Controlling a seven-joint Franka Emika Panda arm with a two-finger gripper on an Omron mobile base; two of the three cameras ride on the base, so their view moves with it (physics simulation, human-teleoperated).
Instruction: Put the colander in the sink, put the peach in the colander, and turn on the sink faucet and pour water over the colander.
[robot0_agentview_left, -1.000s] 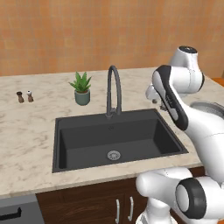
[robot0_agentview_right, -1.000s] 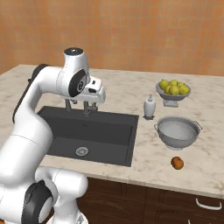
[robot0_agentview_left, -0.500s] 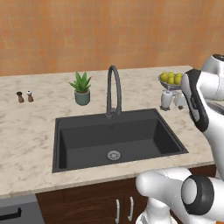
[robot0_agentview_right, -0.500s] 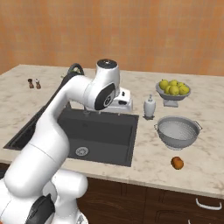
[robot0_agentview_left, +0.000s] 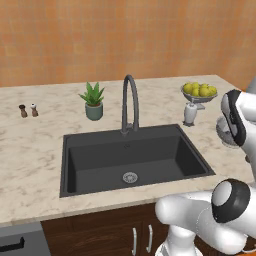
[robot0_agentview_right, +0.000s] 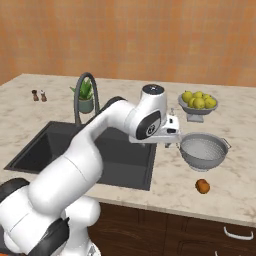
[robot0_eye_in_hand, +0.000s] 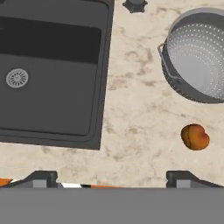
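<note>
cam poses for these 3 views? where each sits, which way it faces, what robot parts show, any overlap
Left base view: behind-left of the arm, facing forward and down at the sink and sink faucet; white arm links at right.
Right base view: behind-right, facing the counter; arm sweeps from lower left to the colander.
Hand view: on the hand, looking straight down at the counter; open pincer tips at bottom.
Shared: right base and hand views both show the colander, peach and sink.

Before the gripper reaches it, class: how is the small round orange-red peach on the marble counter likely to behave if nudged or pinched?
The small round orange-red peach would probably roll if nudged: it is round and lies loose on the flat marble counter, apart from the silvery perforated metal colander. Its curved skin may slip from narrow fingertips. It looks small, so likely light.
</note>
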